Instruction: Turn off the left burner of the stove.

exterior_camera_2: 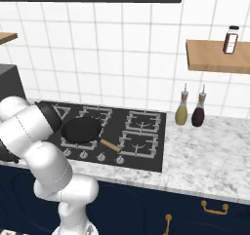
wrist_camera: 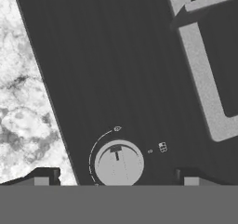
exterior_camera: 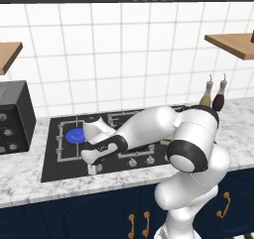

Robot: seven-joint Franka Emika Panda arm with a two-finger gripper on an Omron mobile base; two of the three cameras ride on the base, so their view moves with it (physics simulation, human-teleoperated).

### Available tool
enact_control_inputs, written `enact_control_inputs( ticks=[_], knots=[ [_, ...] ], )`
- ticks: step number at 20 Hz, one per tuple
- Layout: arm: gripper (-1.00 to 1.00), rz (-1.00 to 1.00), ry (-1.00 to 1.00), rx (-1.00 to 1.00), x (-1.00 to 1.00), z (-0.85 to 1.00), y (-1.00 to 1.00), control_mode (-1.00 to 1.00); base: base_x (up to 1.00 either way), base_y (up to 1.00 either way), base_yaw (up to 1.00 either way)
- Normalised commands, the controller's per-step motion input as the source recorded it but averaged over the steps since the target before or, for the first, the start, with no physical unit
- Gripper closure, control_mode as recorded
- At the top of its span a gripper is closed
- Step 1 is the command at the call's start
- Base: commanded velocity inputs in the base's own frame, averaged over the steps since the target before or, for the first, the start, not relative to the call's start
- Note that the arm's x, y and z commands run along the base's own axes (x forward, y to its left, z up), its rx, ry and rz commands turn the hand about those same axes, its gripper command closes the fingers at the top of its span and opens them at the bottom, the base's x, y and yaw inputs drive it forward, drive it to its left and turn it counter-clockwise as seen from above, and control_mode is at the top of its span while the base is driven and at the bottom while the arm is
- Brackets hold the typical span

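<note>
Marble worktop (exterior_camera: 30, 183) runs across the lower left of the left base view, and the stove (exterior_camera: 52, 166) lies on it as a wide black slab with its long axis running left to right across the frame, the knob row along its near edge. At the stove's left end sits the left burner (exterior_camera: 75, 136), glowing as a blue disc under its square grate, so the flame is judged to be on and the task not yet done. Just right of and below that disc, the end effector (exterior_camera: 92, 169) hangs low over the near-left corner of the cooktop, pointing down at the knob row.

In the hand view, marble fills the left side and black glass the middle, with a grey grate bar at the upper right. A round silver knob (wrist_camera: 118, 164) sits at bottom centre, between the two dark fingertips (wrist_camera: 46, 175), which stand wide apart on either side of it and touch nothing. The knob's dark pointer mark aims toward the top of the frame, with a thin dial arc curving round its left side. Closing on the knob and turning it to off is what remains.

In the right base view, a black pan (exterior_camera_2: 82, 130) with a wooden handle rests mid-stove.
</note>
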Motion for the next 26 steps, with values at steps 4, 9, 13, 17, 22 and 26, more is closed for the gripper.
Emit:
enact_control_inputs(
  ticks=[4,9,13,17,22,26],
  knots=[
    [1.00,0.00,0.01,0.00,0.00,-0.07,0.00,-1.00,0.00,0.00,0.00],
    [1.00,0.00,0.01,0.00,-0.10,-0.29,0.00,-1.00,0.00,0.00,0.00],
    [1.00,0.00,0.00,0.00,-0.31,-0.27,0.05,-1.00,0.00,0.00,0.00],
    [1.00,-0.04,0.00,0.00,-0.51,-0.28,0.14,-1.00,0.00,0.00,0.00],
    [1.00,-0.13,0.00,0.00,-0.51,-0.39,0.14,-1.00,0.00,0.00,0.00],
    [1.00,-0.33,0.00,0.00,0.00,-0.50,-0.02,-1.00,0.00,0.00,0.00]
  ],
)
